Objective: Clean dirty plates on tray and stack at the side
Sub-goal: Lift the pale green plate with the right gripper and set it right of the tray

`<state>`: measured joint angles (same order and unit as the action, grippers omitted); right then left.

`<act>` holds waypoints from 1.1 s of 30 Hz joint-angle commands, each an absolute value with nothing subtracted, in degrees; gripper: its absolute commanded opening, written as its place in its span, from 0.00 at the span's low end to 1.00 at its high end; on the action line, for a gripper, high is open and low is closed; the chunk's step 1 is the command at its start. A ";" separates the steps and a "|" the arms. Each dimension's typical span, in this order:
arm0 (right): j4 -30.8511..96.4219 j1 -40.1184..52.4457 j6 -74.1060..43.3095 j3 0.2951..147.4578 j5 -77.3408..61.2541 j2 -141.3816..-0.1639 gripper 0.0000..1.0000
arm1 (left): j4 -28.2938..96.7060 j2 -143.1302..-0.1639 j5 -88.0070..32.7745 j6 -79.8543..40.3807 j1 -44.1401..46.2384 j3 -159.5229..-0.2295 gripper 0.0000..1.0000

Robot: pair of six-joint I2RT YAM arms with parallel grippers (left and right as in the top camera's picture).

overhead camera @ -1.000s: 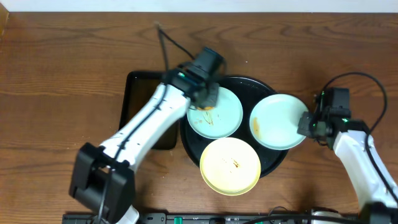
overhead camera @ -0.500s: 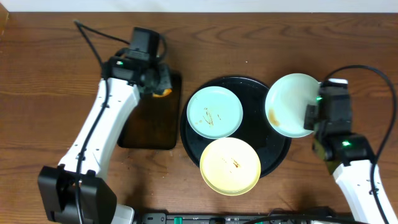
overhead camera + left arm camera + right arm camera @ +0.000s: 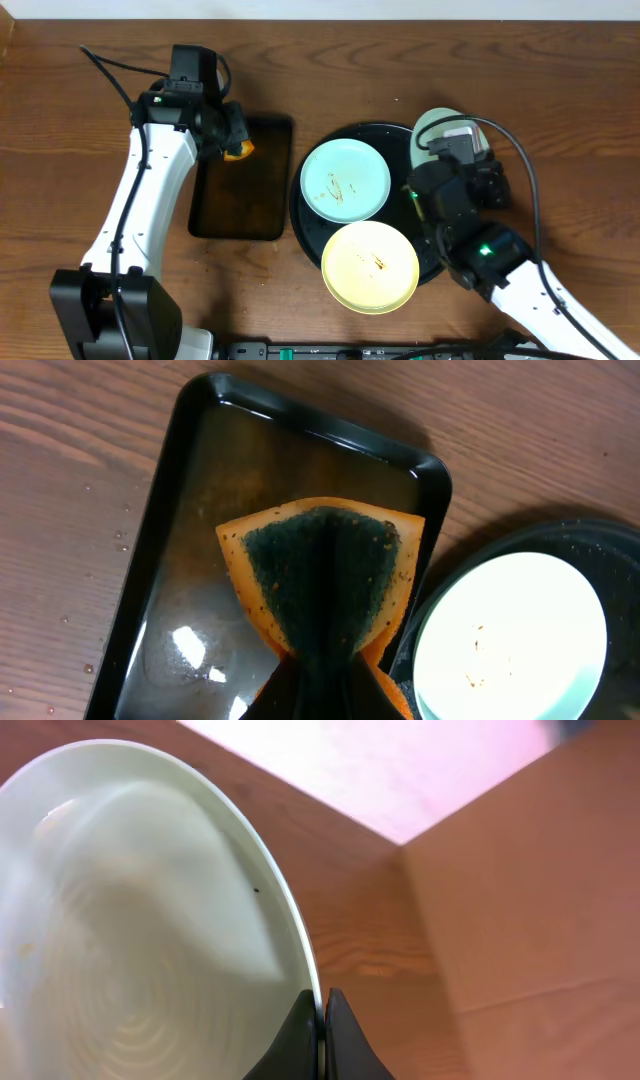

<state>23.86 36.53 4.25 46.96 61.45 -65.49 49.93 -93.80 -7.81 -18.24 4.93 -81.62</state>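
Observation:
A pale mint plate (image 3: 345, 180) with orange smudges and a pale yellow plate (image 3: 370, 265) lie on the round black tray (image 3: 383, 132). My right gripper (image 3: 446, 150) is shut on the rim of a second mint-white plate (image 3: 431, 124), held tilted up on edge over the tray's back right. In the right wrist view the jaws (image 3: 322, 1010) pinch that plate (image 3: 130, 920) at its rim. My left gripper (image 3: 231, 140) is shut on an orange sponge (image 3: 320, 575) with a dark scrub face. It holds the sponge over the rectangular tray. The mint plate also shows in the left wrist view (image 3: 510, 630).
A smaller rectangular dark tray (image 3: 245, 215), wet inside (image 3: 170, 570), lies left of the round tray. My right arm (image 3: 490, 250) reaches over the round tray's right part. Bare wood tabletop (image 3: 560, 90) lies to the right and far left.
My right gripper has lifted its plate, tipped it up on edge and brought it over the tray's back right. My left gripper has moved well left with the sponge.

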 commanded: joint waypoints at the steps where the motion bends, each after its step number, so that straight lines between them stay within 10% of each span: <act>1: 22.68 37.12 6.98 48.01 69.56 -66.72 0.01 | 50.09 -93.12 -8.58 -18.76 4.78 -81.21 0.08; 33: 24.60 -22.20 -17.39 47.66 18.96 -80.62 0.01 | 50.52 -93.12 -8.58 -18.74 4.78 -81.21 0.07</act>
<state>25.02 -20.84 -15.75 46.96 23.24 -78.50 50.41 -93.80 -8.67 -18.22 4.93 -81.54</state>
